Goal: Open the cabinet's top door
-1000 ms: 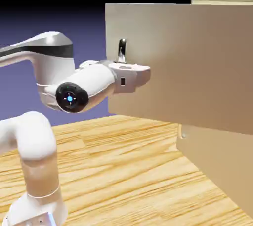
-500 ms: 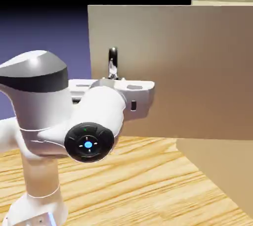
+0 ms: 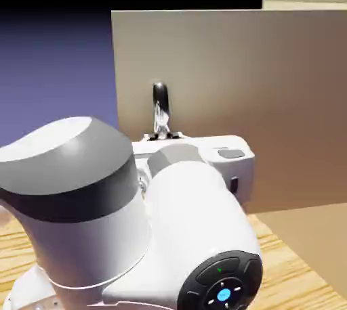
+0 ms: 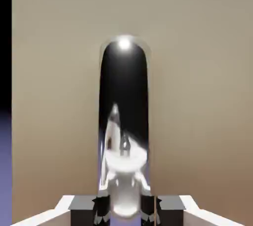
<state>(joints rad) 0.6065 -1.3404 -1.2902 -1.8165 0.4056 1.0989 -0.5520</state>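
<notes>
You're on the handle (image 3: 160, 107) now, and the hand view shows it plainly: the two fingers (image 4: 102, 209) sit at the foot of that rounded silver bar, one on each side, pinching it with no gap to spare. The top door (image 3: 271, 99) stands swung well out from the cabinet (image 3: 305, 3), its flat beige face turned toward the exterior camera, and the handle rises upright near the door's free edge, just above the gripper (image 3: 161, 133). So the job reads as mostly done, and what's left is to carry the swing through cleanly. Keep your grip firm but don't fight the hinge: the handle travels on an arc around the hinge side of the door, so let the hand follow that curve rather than hauling straight back. Turn the wrist with the panel as it goes, keeping the fingers square to the bar, or they may slide up its polished surface and pop off the rounded top. Watch your own arm too, since the big white links crowd in just beside the handle and fill the lower exterior view. The lower door (image 3: 312, 234) stays below the handle, near the tabletop (image 3: 298, 281), and you leave it alone. Ease off only once the panel stands fully wide.
</notes>
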